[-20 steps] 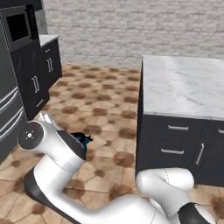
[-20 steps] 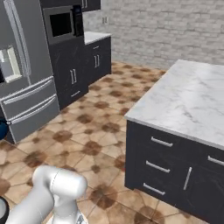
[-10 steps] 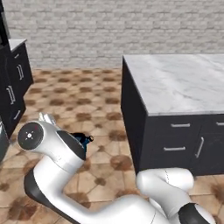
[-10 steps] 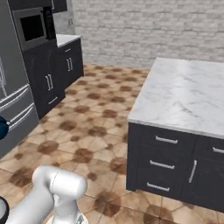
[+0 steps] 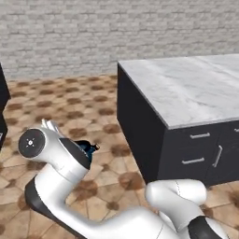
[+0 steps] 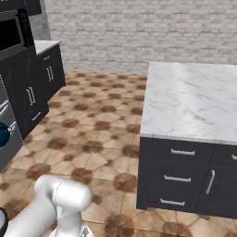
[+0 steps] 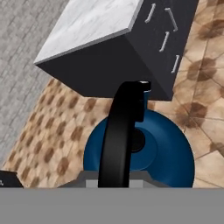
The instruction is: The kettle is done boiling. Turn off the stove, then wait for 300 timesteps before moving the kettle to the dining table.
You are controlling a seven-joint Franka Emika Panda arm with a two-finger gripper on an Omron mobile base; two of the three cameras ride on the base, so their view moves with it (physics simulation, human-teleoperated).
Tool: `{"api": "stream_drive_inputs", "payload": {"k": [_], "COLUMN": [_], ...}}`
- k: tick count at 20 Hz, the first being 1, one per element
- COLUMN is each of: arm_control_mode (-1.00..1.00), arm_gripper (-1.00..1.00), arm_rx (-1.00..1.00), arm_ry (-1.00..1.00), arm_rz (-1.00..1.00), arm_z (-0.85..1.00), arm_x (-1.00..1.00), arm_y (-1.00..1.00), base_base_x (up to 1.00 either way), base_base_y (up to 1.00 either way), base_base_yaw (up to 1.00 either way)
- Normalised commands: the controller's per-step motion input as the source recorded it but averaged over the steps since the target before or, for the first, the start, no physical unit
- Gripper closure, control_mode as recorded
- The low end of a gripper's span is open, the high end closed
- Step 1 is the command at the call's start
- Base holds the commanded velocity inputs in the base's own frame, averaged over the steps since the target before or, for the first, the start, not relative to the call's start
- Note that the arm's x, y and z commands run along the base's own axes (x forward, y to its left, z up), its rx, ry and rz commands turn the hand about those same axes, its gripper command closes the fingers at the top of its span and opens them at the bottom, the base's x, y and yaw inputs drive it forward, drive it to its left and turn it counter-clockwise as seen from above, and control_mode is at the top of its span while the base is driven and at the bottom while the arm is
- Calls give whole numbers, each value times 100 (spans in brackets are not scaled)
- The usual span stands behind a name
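We see our pincer [image 7: 120, 186] clamped on the black handle of the kettle [image 7: 162, 148], which hangs just beneath it over the tiled floor [image 5: 70, 100], near the dining table [image 5: 186, 88].

The dining table [image 5: 186, 88] stands at the right of the scene, a white grey-veined marble top on a dark cabinet base whose near face carries silver drawer and door handles. It rests directly on the floor [image 6: 97, 120], brown patterned tile running left and far to a grey brick wall. Dark cabinets [image 6: 39, 83] with a pale countertop stand on the floor along the far left.
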Motion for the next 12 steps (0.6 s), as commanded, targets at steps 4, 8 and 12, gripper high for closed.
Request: {"api": "stream_drive_inputs", "payload": {"k": [4,8,12], "arm_control_mode": [100,100,100], "arm_gripper": [100,100,100], "arm_rx": [0,0,0], "arm_ry": [0,0,0], "arm_rz": [0,0,0], "arm_z": [0,0,0], "arm_x": [0,0,0], "arm_y": [0,0,0], "base_base_x": [69,72,70], "base_base_y": [12,11,35], "base_base_yaw": [-20,-20,-26]}}
